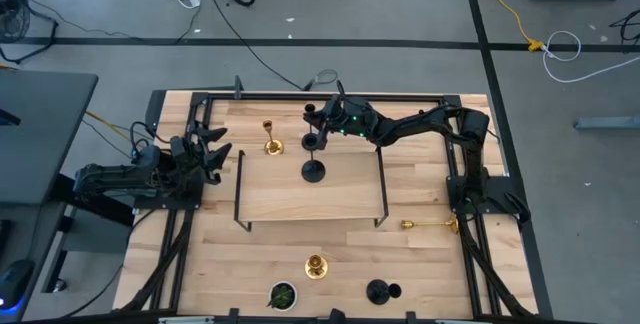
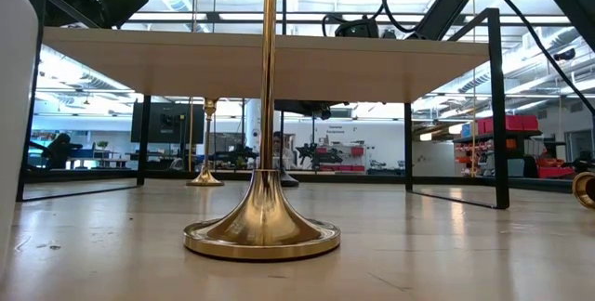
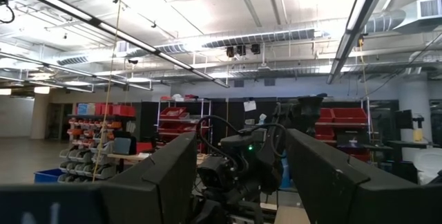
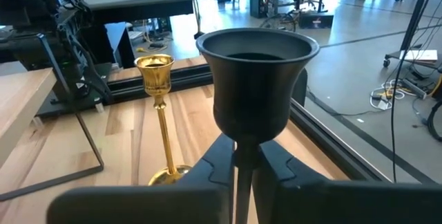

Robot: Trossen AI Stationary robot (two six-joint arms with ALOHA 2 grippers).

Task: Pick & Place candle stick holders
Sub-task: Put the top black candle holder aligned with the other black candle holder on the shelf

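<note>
A matte black candle stick holder [image 4: 255, 79] stands behind the raised wooden shelf [image 1: 330, 199], near the table's far edge. My right gripper [image 4: 245, 156] is shut on it; its cup [image 1: 311, 110] shows beside the gripper [image 1: 320, 124]. A gold holder [image 4: 160, 113] stands just to its left on its round base [image 1: 272, 147]. Another black holder [image 1: 313, 171] stands on the shelf. My left gripper [image 1: 212, 152] waits open at the table's left edge, with nothing between its fingers [image 3: 173, 175]. My right gripper pinches the black holder's thin stem [image 4: 246, 146] between its two fingers, just under the cup. The fingers come nearly level from the table's right and lie across the stem. The holder is upright; the fingers hide its base in the wrist view.
A gold holder [image 1: 316, 266] stands near the front edge, large in the low view [image 2: 265, 227]. Another gold one [image 1: 430, 224] lies on its side at the right, and a black one [image 1: 380, 291] stands at the front. A white round pot with green inside [image 1: 282, 294] sits beside them.
</note>
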